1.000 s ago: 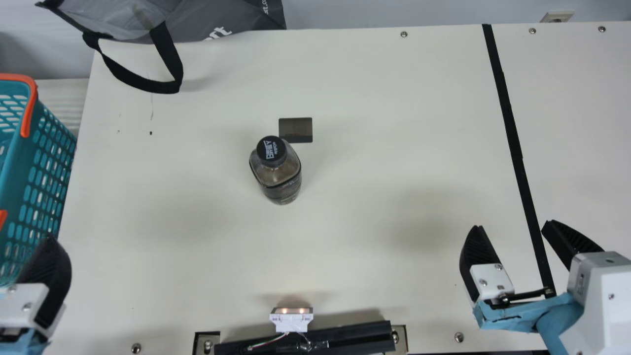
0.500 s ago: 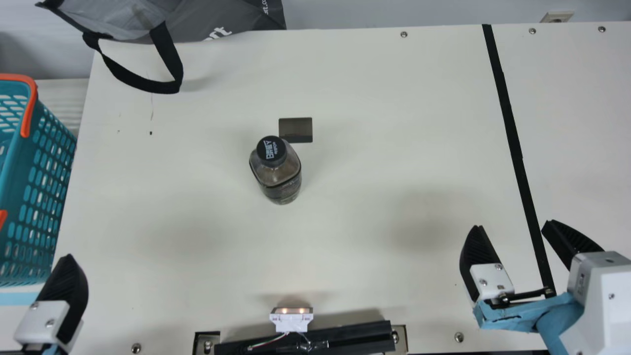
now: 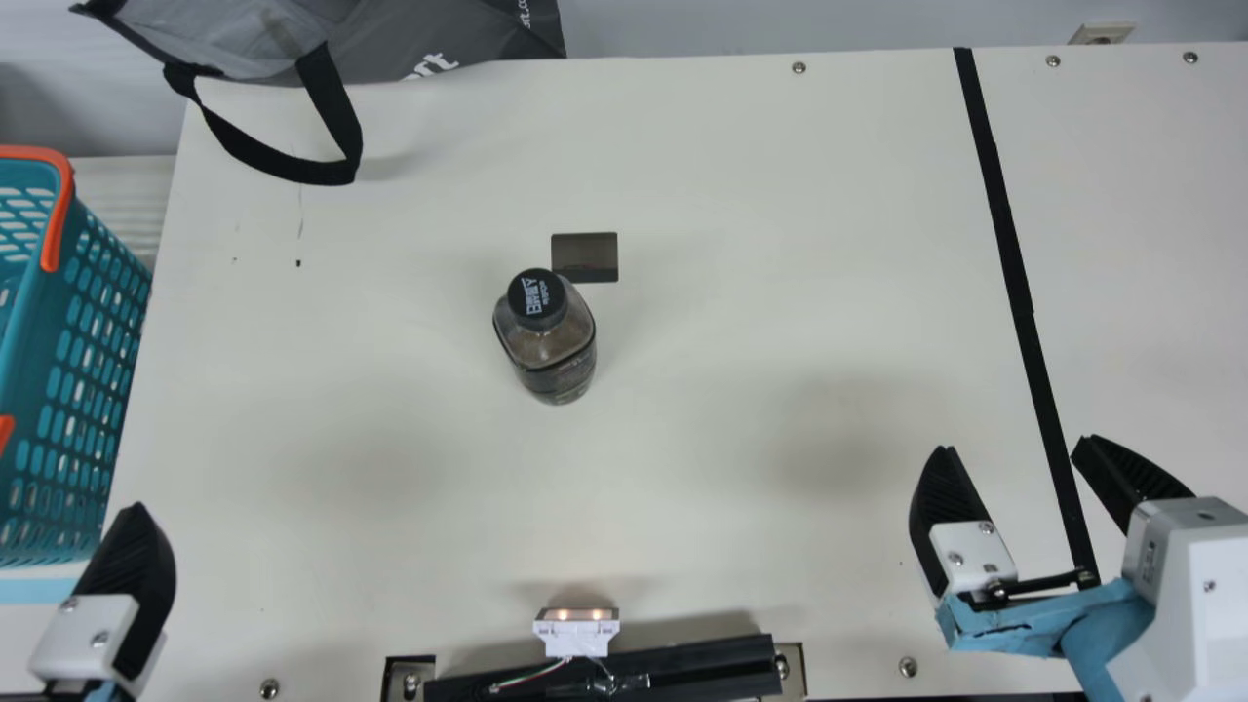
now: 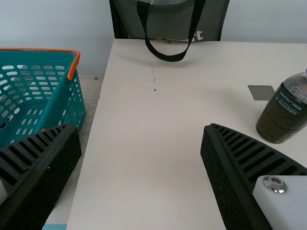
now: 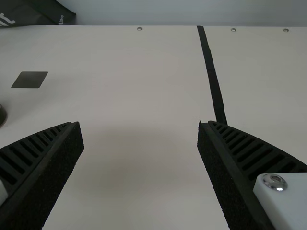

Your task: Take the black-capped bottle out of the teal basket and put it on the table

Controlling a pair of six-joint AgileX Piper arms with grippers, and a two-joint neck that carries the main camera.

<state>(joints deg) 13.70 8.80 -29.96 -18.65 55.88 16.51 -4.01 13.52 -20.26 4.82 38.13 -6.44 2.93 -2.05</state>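
Main view, starting at my near edge: I have a black bar point(image 3: 682, 673) lying along the surface point(image 3: 731, 409), with a small white module point(image 3: 575, 639) just beyond it, two lights glowing. Out to my left the left hand point(image 3: 102, 624) reaches into the picture's corner; its own wrist view shows the ribbed fingers spread wide, nothing between them. Over on my right, the right hand point(image 3: 1014, 446) is wide open too and grips nothing. Farther along on the left, the teal basket point(image 3: 83, 331) with orange handles sits beside the surface's left edge. Around the middle, well apart from both hands, the black-capped bottle point(image 3: 556, 361) stands upright on the surface, outside the basket. Just past it I can see a dark grey rectangle point(image 3: 585, 255). A black strip point(image 3: 1014, 263) runs away from me on the right. At the far left edge there's a grey bag point(image 3: 429, 34), its black strap point(image 3: 283, 164) looping onto the surface, and at far right a wall socket point(image 3: 1102, 35).
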